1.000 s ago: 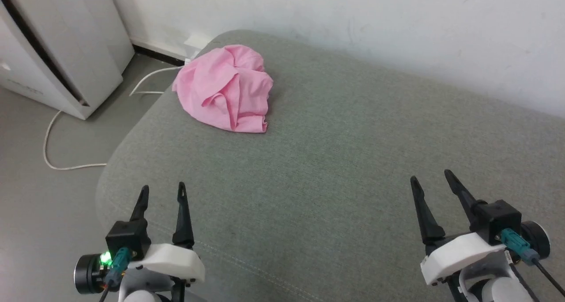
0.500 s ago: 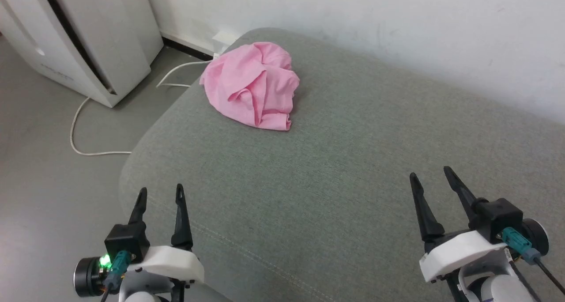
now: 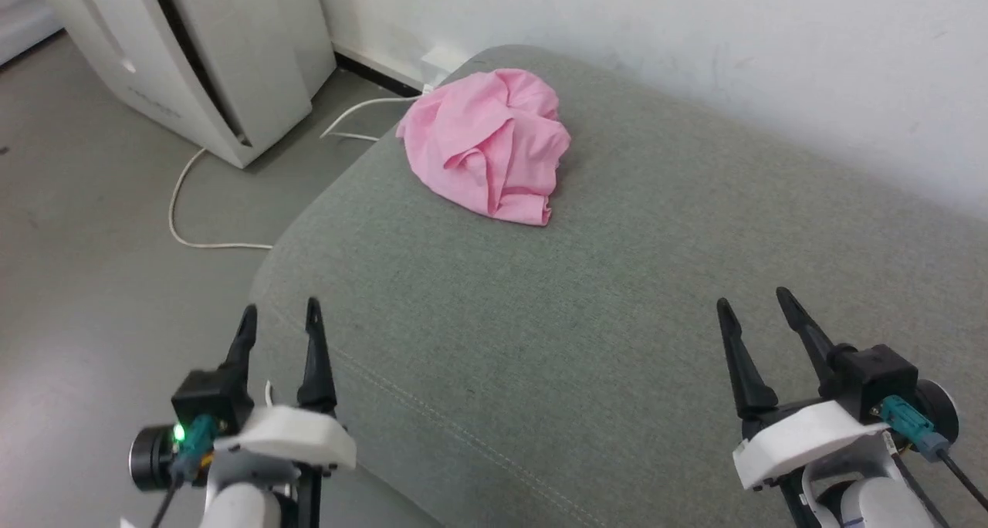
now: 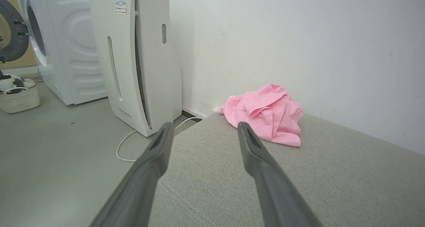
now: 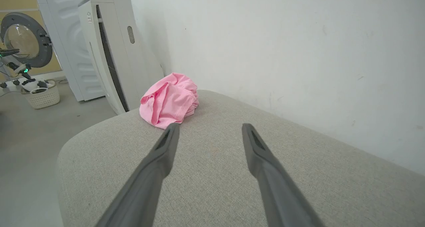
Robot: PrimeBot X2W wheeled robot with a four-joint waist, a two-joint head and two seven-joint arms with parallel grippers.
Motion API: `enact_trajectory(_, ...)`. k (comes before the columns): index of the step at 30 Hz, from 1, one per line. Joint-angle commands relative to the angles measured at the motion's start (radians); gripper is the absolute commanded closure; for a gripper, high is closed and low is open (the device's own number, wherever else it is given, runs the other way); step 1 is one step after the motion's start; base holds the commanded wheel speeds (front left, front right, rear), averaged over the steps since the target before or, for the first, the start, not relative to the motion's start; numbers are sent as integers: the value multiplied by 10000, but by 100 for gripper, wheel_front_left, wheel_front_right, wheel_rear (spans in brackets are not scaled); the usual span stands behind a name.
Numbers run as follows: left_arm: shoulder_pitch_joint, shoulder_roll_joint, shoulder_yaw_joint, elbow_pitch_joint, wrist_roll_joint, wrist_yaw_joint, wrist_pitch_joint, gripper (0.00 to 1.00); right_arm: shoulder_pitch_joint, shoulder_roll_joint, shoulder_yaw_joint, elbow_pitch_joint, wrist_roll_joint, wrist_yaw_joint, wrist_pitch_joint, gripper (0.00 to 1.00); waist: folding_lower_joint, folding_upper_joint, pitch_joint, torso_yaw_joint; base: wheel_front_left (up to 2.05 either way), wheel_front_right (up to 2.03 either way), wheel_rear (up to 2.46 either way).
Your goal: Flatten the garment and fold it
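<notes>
**Head view.** The left gripper (image 3: 280, 306) and the right gripper (image 3: 752, 296) are hovering over the near part of the grey-green cushion (image 3: 617, 304). Both have their fingers spread wide and are holding nothing. The garment (image 3: 486, 142) is lying at the cushion's far left corner, well apart from both grippers.

The step in hand appears to be the approach. To do it well, the robot should be bringing both arms within reach of the heap. It should then be pinching an outer hem edge rather than the bunched middle. The cloth should be drawn toward the open centre of the cushion, away from the left drop-off, where a white cable (image 3: 185, 219) is trailing on the floor.

**Left wrist view.** The garment is sitting beyond the spread fingers, close to the wall (image 4: 298, 37). It is forming a bright-pink mound of thin cloth, folded over itself in loose ridges, with one flat edge trailing toward the near side.

**Right wrist view.** The heap is lying far and to the left, with its pink layers rolling inward. Which part is the waistband cannot be told.
</notes>
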Motion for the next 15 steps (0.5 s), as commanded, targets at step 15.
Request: enact_trajectory(15, -6263, 879, 362, 2314, -2119, -1542, 1855, 0, -1740, 30, 546, -1196, -1078, -21, 635, 0, 1, -1, 4143, -1437, 0, 0, 0)
